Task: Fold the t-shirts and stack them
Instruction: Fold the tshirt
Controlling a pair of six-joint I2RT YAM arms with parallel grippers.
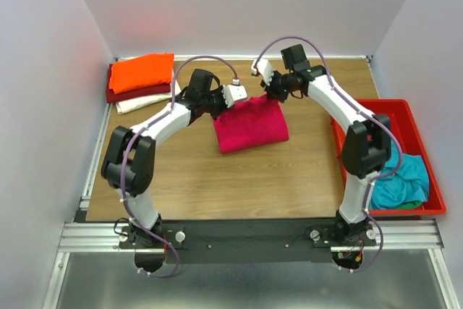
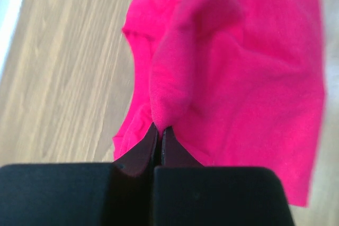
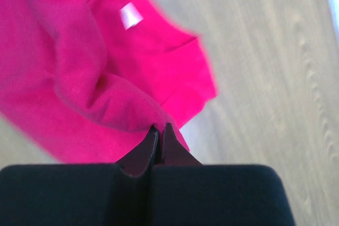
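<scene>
A: Where's the shirt rn?
B: The bright pink-red soft cloth t-shirt (image 1: 249,124) is held up over the middle of the brown wooden table (image 1: 217,186), btwn the two arms.
A: And the tools?
B: The left tool (image 2: 159,130) is pressed together on a pinch of pink cloth. The right tool (image 3: 160,129) is too, on a fold near the neck hole. Each has just a tiny bit.
A: What can go wrong?
B: I think the cloth can slip out, b/c each pinch is so small & the cloth is soft. If one arm pulls more than the other, the shirt goes crooked, or the fold opens up.
A: Does the top cam show the pinch?
B: No. Up there the arms cover it, so u can't tell if the tools have cloth. Only the wrist cams show that. The right wrist cam also shows a small white label (image 3: 130,15) inside the neck.
A: What does the top cam have extra?
B: At the far left corner, an orange folded shirt (image 1: 142,72) on top, a dark red folded shirt (image 1: 137,92) under it, a cream folded shirt (image 1: 141,103) at the bottom. Also the red plastic tray (image 1: 416,113) on the right w/ a crumpled teal shirt (image 1: 401,179) in it. Those three are well apart from the pink shirt, so a long carry = more chance to drop it.
</scene>
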